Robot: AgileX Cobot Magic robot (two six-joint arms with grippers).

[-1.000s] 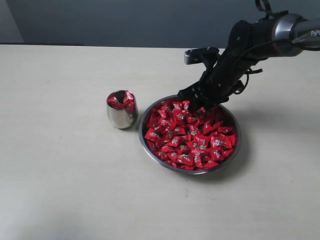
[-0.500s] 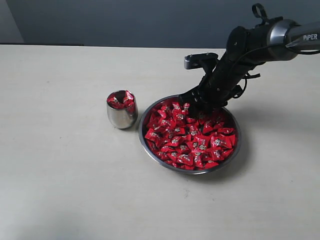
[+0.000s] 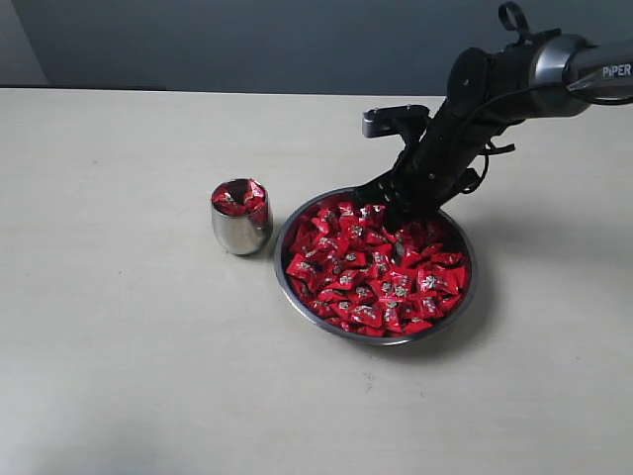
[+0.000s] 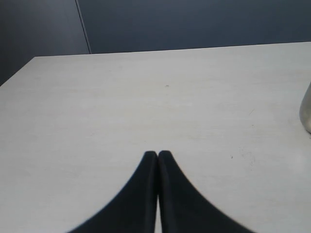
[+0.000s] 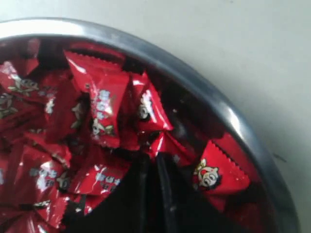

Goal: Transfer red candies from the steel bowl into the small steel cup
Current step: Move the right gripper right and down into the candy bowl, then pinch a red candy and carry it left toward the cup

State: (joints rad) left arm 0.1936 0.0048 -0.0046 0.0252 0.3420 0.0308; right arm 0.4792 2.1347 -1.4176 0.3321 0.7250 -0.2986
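The steel bowl (image 3: 280,259) sits at the table's middle right, heaped with red candies (image 3: 371,272). Left of it stands the small steel cup (image 3: 239,233), with a few red candies showing at its mouth. My right gripper (image 3: 391,213) is dipped into the pile at the bowl's far side. In the right wrist view its fingertips (image 5: 153,155) stand pressed nearly together on the corner of a red candy (image 5: 167,143), close to the bowl's rim (image 5: 194,80). My left gripper (image 4: 158,154) is shut with nothing in it, over bare table, with the cup's side (image 4: 306,109) at the picture's edge.
The pale tabletop (image 3: 129,346) stretches to the left of and in front of the bowl. A dark wall (image 3: 247,40) runs along the table's far edge. The right arm (image 3: 514,74) reaches in from the upper right above the bowl.
The right gripper's jaws have gone from wide apart to nearly together among the candies at the bowl's far side. The arm has shifted slightly. Bowl and cup have stayed put.
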